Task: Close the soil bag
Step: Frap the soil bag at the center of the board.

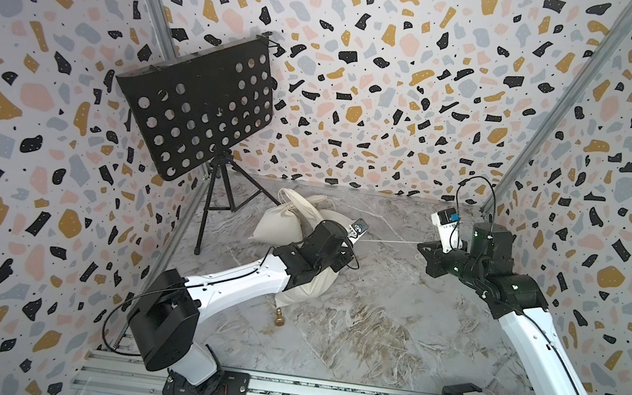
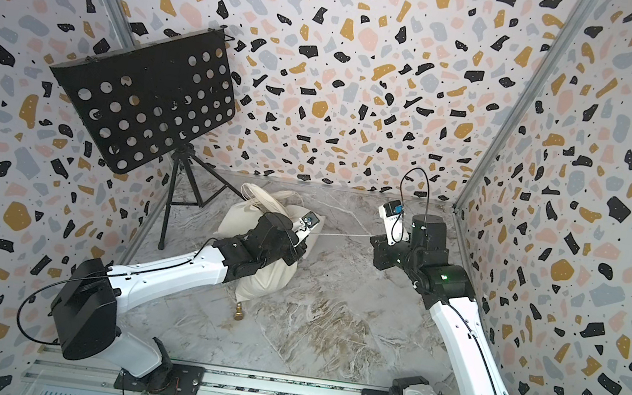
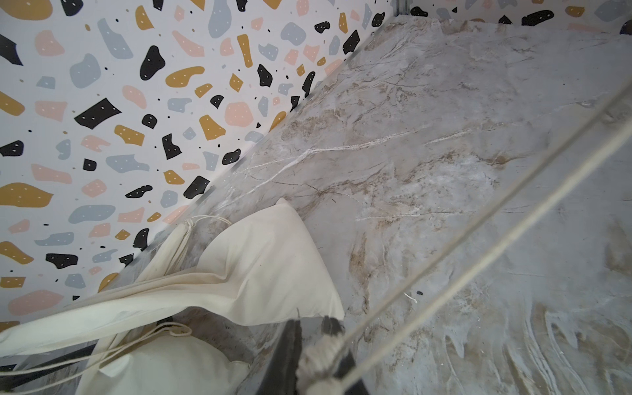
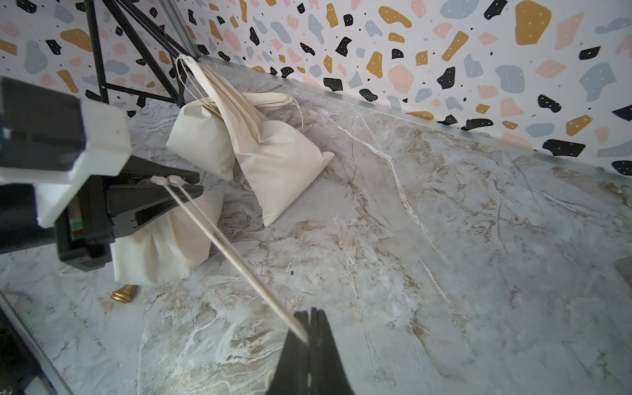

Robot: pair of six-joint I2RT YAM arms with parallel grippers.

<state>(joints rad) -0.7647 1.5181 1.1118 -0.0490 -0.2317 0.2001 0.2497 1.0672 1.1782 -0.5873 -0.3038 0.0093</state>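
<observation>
A cream cloth soil bag (image 1: 314,288) (image 4: 164,239) lies on the marble floor under my left arm. My left gripper (image 1: 359,237) (image 3: 313,328) (image 4: 191,184) is partly open around its cord, where the knotted cord ends show. From there a pale drawstring (image 1: 392,241) (image 4: 239,260) (image 3: 478,246) runs taut in two strands to my right gripper (image 1: 422,247) (image 4: 309,328), which is shut on it well above the floor. My left arm hides most of the bag in both top views.
Two more cream bags (image 4: 280,154) (image 4: 201,136) lie against each other behind the held one. A black perforated music stand (image 1: 197,106) on a tripod (image 1: 217,201) stands at the back left. A small brass piece (image 1: 279,320) lies by the bag. Patterned walls close three sides.
</observation>
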